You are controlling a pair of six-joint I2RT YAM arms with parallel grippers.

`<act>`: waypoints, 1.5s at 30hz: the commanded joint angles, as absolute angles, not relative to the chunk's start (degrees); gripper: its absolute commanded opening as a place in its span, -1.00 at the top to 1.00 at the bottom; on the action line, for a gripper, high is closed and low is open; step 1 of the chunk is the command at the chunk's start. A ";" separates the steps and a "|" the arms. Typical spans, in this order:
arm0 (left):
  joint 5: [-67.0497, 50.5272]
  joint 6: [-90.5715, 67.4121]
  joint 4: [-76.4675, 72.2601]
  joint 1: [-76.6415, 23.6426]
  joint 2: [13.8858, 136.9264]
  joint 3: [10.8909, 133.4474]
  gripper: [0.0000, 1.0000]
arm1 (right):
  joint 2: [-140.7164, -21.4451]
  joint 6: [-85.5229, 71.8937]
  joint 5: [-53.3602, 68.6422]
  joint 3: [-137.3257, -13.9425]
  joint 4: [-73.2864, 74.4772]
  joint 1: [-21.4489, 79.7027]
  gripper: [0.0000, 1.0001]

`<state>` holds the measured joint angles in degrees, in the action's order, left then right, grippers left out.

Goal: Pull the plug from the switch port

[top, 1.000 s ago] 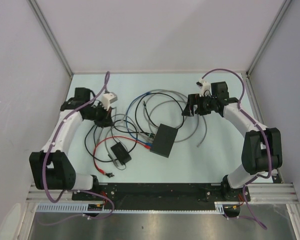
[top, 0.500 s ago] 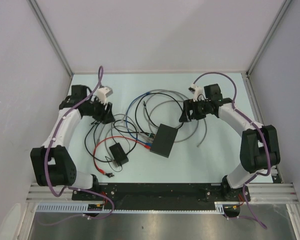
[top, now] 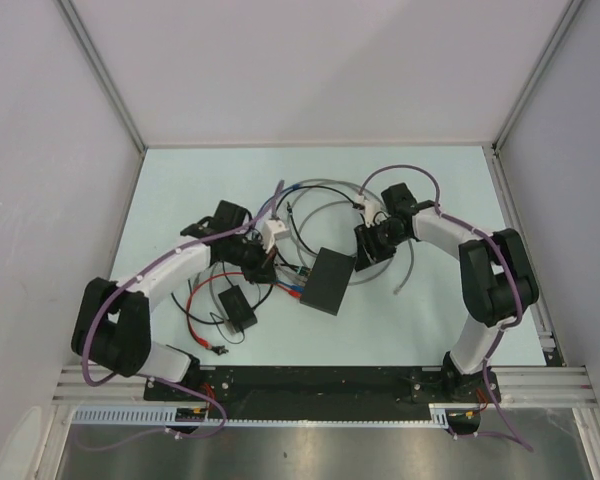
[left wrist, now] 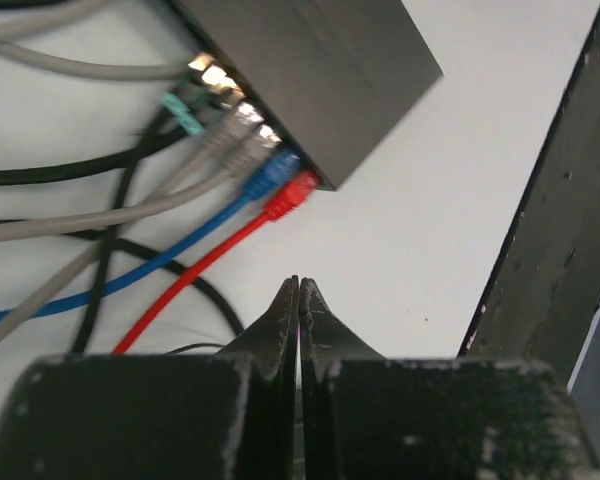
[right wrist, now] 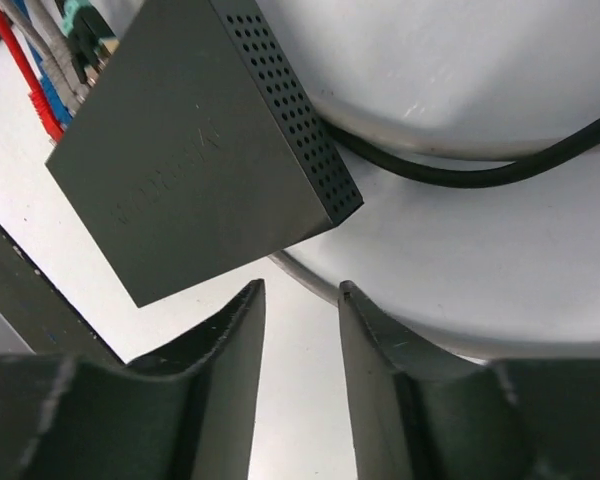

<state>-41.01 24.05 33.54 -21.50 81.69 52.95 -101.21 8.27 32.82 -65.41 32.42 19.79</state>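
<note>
The dark grey switch (top: pixel 328 280) lies flat mid-table. In the left wrist view its port row (left wrist: pixel 242 112) faces me, holding a red plug (left wrist: pixel 292 196), a blue plug (left wrist: pixel 272 172) and grey plugs (left wrist: pixel 238 132) side by side. My left gripper (left wrist: pixel 299 284) is shut on nothing, a short way in front of the red plug and not touching it. From above, the left gripper (top: pixel 262 264) sits left of the switch. My right gripper (right wrist: pixel 300 290) stands part open and empty beside the opposite corner of the switch (right wrist: pixel 195 150), with the right gripper (top: pixel 366 254) at its upper right.
A tangle of grey, black, blue and red cables (top: pixel 300 215) spreads behind and left of the switch. A smaller black box (top: pixel 240 305) with thin wires lies at the front left. A black cable (right wrist: pixel 480 165) and a grey cable (right wrist: pixel 310 275) run past my right fingers.
Both arms swung inward toward the switch, the left from the far left to its port side, the right to its far corner. The right jaws narrowed.
</note>
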 commanded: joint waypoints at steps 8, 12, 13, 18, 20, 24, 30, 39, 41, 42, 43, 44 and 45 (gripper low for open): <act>-34.63 26.37 21.54 -31.11 89.55 50.45 1.00 | -107.05 12.57 33.84 -70.66 36.04 21.09 0.59; -33.84 25.31 21.26 -33.22 94.03 52.90 0.98 | -108.01 12.48 33.66 -72.76 35.77 21.01 0.63; -33.92 24.62 21.53 -33.74 95.26 53.69 0.97 | -108.54 12.48 34.18 -73.38 35.95 21.01 0.63; -32.61 24.69 23.90 -35.50 100.63 58.62 0.95 | -112.58 11.69 35.33 -77.77 36.21 20.92 0.63; -32.69 25.40 24.34 -35.68 100.98 59.50 0.95 | -113.55 11.51 36.21 -78.74 36.12 20.92 0.63; -33.31 24.18 24.08 -35.68 102.03 60.73 0.95 | -115.57 11.51 37.70 -80.68 36.30 21.18 0.63; -34.19 22.67 23.47 -35.77 103.80 63.98 0.95 | -119.61 11.60 37.79 -86.12 36.82 21.18 0.62; -38.22 24.87 34.27 -29.81 92.74 67.76 0.45 | -113.93 17.84 29.63 -91.41 48.07 16.09 0.25; -39.46 24.70 35.85 -26.13 90.45 69.87 0.25 | -111.81 18.10 28.40 -91.67 47.64 15.56 0.13; -39.90 24.09 35.86 -24.97 90.09 70.57 0.18 | -110.84 18.19 28.39 -91.93 47.20 15.82 0.04; -39.82 23.56 35.16 -23.74 89.91 71.45 0.08 | -109.35 18.19 28.91 -92.28 46.41 15.99 0.02; -39.55 22.68 33.94 -21.82 90.52 71.72 0.04 | -108.90 18.11 30.31 -92.55 45.88 16.34 0.00; -39.20 22.41 33.32 -21.10 91.31 71.98 -0.03 | -108.72 16.89 30.50 -92.90 45.27 17.74 -0.04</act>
<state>-36.82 23.83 34.41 -25.50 92.90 68.71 -114.83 16.75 30.06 -89.25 46.13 15.64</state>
